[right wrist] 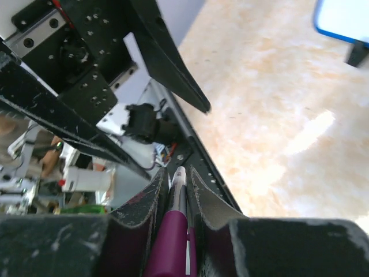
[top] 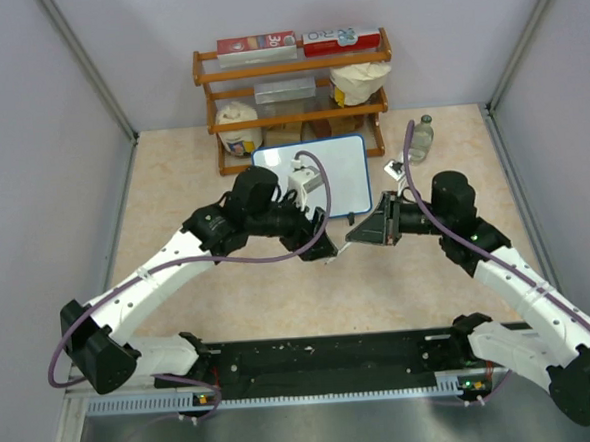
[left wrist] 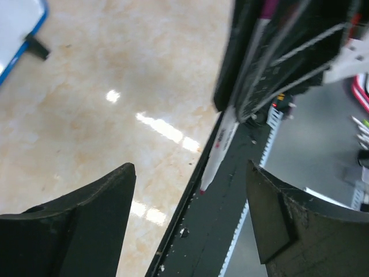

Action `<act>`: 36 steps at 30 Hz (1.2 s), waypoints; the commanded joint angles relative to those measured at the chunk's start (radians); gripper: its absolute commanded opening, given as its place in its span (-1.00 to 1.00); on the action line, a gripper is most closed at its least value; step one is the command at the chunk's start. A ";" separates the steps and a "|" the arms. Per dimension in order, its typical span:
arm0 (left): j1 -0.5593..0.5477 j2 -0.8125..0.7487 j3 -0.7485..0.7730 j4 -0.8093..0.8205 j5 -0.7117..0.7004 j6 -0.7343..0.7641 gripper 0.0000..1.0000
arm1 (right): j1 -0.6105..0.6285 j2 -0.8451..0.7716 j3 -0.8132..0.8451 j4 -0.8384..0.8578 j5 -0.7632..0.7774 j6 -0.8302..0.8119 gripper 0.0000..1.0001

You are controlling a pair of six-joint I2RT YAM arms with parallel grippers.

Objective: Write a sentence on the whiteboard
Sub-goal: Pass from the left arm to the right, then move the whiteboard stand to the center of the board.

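Observation:
The whiteboard (top: 317, 170), white with a blue frame, lies at the back middle of the table. No lettering shows on it. Its corner shows in the left wrist view (left wrist: 17, 29) and the right wrist view (right wrist: 346, 20). My right gripper (top: 364, 234) is shut on a magenta marker (right wrist: 173, 242) with a white tip end, held in front of the board's near edge. My left gripper (top: 314, 242) is open and empty, just left of the marker. In the left wrist view the marker (left wrist: 218, 153) hangs between and beyond the open fingers (left wrist: 104, 196), touching neither.
A wooden shelf (top: 291, 66) with boxes and bags stands behind the board. A small bottle (top: 422, 136) sits to the board's right. A black rail (top: 323, 357) runs along the near edge. Grey walls close both sides.

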 commanded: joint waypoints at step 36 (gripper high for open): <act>0.111 0.620 -0.015 0.141 -0.840 -0.361 0.11 | -0.105 -0.132 -0.003 -0.309 0.527 -0.102 -1.00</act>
